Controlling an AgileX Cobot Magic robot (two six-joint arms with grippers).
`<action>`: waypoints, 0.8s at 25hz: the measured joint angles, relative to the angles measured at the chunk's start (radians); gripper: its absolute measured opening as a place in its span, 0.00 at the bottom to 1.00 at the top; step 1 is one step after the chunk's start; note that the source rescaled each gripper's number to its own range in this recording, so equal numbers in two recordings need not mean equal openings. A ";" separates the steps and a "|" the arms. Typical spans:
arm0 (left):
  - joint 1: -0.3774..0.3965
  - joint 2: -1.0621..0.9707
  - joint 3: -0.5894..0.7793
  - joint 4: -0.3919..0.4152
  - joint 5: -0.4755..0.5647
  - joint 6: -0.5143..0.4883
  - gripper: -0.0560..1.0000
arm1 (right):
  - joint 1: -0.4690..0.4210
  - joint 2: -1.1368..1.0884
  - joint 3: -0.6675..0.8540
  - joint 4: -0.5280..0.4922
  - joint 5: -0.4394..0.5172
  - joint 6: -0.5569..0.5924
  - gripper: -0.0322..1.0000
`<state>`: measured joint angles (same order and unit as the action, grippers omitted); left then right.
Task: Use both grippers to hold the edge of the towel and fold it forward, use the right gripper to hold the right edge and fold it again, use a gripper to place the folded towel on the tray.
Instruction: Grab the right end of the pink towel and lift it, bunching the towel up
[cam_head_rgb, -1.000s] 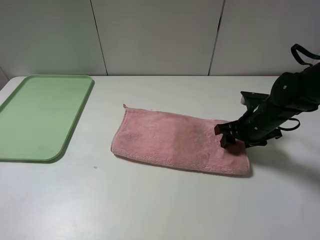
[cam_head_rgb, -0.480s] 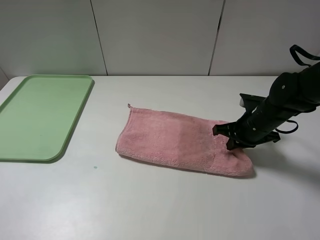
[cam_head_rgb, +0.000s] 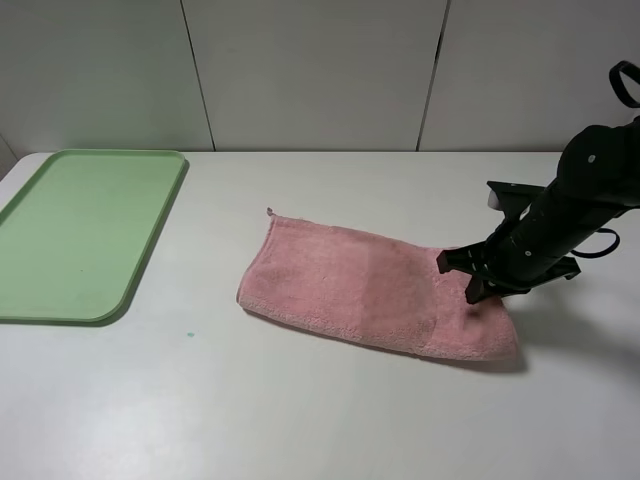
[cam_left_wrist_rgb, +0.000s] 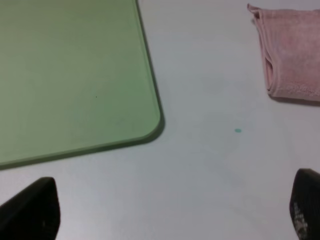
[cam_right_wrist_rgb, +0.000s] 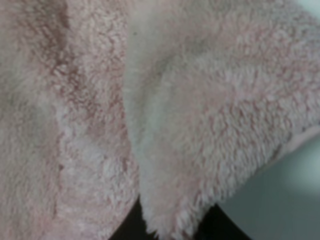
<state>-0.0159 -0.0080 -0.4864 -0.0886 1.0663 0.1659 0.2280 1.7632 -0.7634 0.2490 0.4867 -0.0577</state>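
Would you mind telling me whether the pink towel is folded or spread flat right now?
Folded once: the towel lies as a long doubled strip, with two layers showing at its end.

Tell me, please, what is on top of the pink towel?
Only the right tool, shut on the towel at its right end; the tool's own body hides the pinch itself.

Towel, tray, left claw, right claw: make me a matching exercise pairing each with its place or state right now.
1. towel
2. tray
3. right claw
4. left claw

A. open, above the table near a tray corner
B. shut on pink cloth
C. folded, lying mid-table
D. light green, at the far left

Pairs: 1-C, 2-D, 3-B, 4-A.
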 joint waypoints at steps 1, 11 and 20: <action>0.000 0.000 0.000 0.000 0.000 0.000 0.91 | 0.000 -0.010 0.000 -0.010 0.006 0.008 0.07; 0.000 0.000 0.000 0.000 0.000 0.000 0.91 | -0.062 -0.138 0.000 -0.105 0.136 0.044 0.07; 0.000 0.000 0.000 0.000 0.000 0.000 0.91 | -0.167 -0.247 0.000 -0.181 0.248 0.046 0.07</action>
<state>-0.0159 -0.0080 -0.4864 -0.0886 1.0663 0.1659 0.0610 1.5166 -0.7634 0.0682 0.7346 -0.0113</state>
